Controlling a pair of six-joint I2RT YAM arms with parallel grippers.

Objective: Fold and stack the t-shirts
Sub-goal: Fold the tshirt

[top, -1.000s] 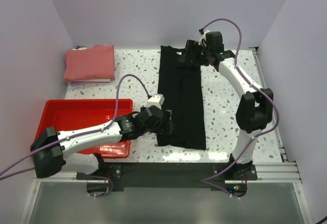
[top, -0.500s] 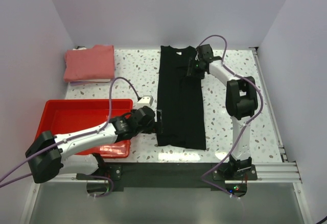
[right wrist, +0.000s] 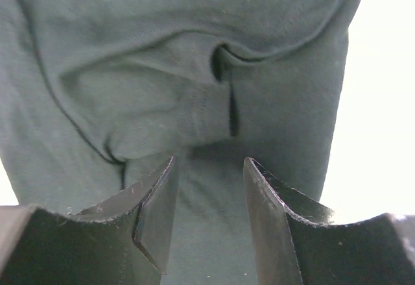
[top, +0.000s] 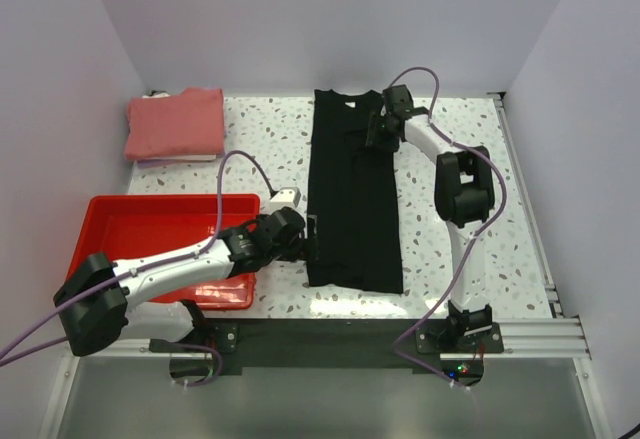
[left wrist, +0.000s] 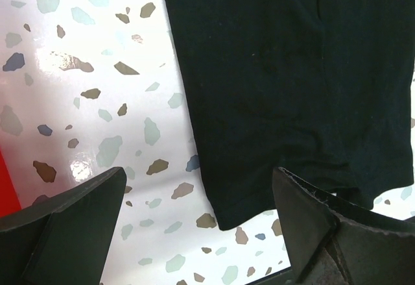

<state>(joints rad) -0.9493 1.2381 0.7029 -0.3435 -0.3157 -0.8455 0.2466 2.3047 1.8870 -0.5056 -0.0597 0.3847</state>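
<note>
1. So, the black t-shirt (top: 352,199) lies as a long folded strip on the worktop (top: 270,129).
2. The left gripper (left wrist: 199,187) hangs wide open over its near-left corner.
3. The right gripper (right wrist: 209,168) sits at the wrinkled far end, jaws slightly apart, nothing pinched.
4. The pink t-shirt (top: 176,124) is folded in the far-left corner, beyond the red tray (top: 150,244).

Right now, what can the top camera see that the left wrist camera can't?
Only the top view shows the pink shirt, folded at the far left, and the right gripper at the far end of the black shirt. Only the left wrist view shows the left gripper up close, fingers spread wide. Both show the black shirt and the speckled table.
</note>
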